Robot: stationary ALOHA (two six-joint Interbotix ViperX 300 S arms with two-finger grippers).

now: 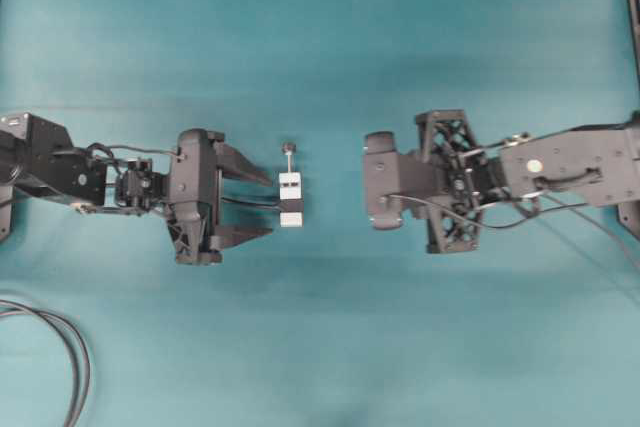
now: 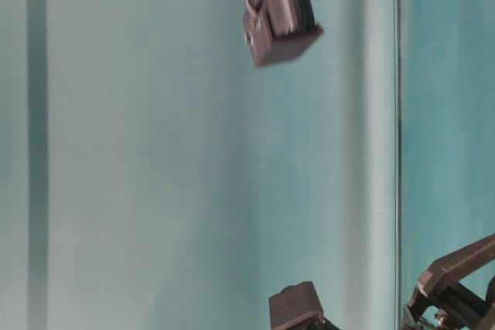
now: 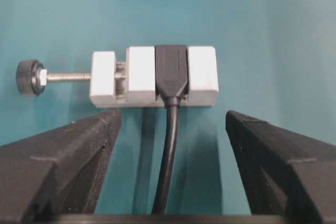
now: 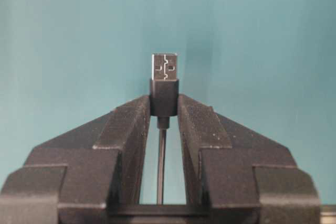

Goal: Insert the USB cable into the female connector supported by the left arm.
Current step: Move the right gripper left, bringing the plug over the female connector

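The female connector [image 3: 142, 77] is a white block with a black band and a screw ending in a dark knob [image 3: 29, 77]. It lies on the teal table just ahead of my left gripper [image 3: 173, 124], which is open and not touching it. Its black cable [image 3: 169, 156] runs back between the fingers. From overhead the block [image 1: 291, 199] sits right of the left gripper [image 1: 268, 205]. My right gripper [image 4: 164, 103] is shut on the USB cable's black plug body [image 4: 164, 95], silver tip [image 4: 164, 66] sticking out forward. Overhead, the right wrist camera [image 1: 385, 182] hides that plug.
A thicker black looped cable [image 1: 70, 347] lies at the table's near left corner. The right arm [image 1: 560, 162] stretches in from the right edge. A gap of bare teal surface [image 1: 335, 192] separates the white block from the right arm's front.
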